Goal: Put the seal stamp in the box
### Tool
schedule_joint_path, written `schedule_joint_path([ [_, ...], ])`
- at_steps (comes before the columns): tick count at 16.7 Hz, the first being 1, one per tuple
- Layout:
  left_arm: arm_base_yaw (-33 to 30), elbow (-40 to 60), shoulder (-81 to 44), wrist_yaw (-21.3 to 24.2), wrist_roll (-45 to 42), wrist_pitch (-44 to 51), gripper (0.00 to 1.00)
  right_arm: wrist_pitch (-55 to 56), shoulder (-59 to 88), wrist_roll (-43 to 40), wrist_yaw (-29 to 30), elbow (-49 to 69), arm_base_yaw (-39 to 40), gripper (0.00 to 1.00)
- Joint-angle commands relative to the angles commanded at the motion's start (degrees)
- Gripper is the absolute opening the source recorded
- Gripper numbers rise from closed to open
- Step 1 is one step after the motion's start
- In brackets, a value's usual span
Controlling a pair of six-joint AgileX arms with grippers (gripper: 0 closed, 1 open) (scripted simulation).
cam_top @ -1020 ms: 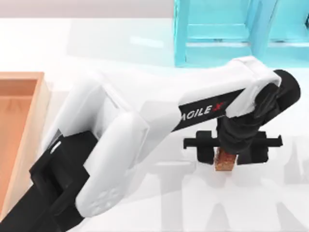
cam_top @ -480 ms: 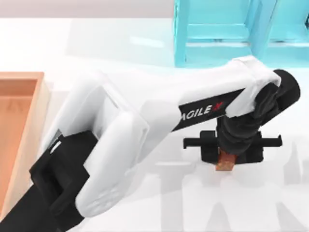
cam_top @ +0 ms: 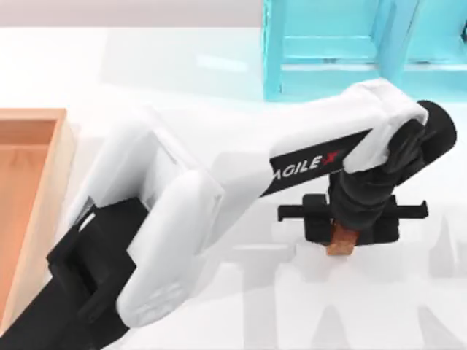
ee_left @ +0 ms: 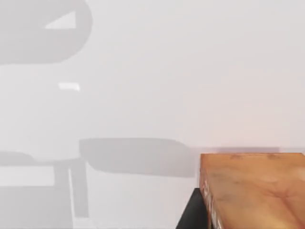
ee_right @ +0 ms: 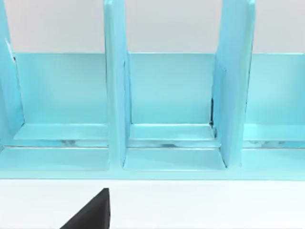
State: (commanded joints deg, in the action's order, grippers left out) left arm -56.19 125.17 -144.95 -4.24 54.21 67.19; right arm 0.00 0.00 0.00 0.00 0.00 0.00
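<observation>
Closed on the seal stamp point(cam_top: 339, 240), the left gripper point(cam_top: 341, 227) hangs over the right half of the white table point(cam_top: 219, 65), well apart from the box point(cam_top: 61, 157) at the left edge. Compared with a second ago, less of the stamp shows beneath the gripper, so it has probably been lifted clear of the table, though the overhead angle makes height hard to judge; the carry across to the box looks due next. Whether the parked right arm's jaws are open cannot be told; its wrist camera faces the turquoise shelf unit point(ee_right: 167, 105).

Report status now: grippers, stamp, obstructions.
Left gripper shut on seal stamp, right of table centre. Box at far left edge. Left arm's own bulk spans the route between.
</observation>
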Motion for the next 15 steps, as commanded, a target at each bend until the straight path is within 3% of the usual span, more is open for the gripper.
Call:
schedule_joint_path([
  [9, -0.2, 26.8, -3.8, 0.0, 0.0, 22.3, 0.0, 0.0, 0.0, 0.0, 0.0, 0.0, 0.0, 1.0],
  [15, -0.1, 29.3, -4.0, 0.0, -0.3, 24.8, 0.0, 0.0, 0.0, 0.0, 0.0, 0.0, 0.0, 1.0],
])
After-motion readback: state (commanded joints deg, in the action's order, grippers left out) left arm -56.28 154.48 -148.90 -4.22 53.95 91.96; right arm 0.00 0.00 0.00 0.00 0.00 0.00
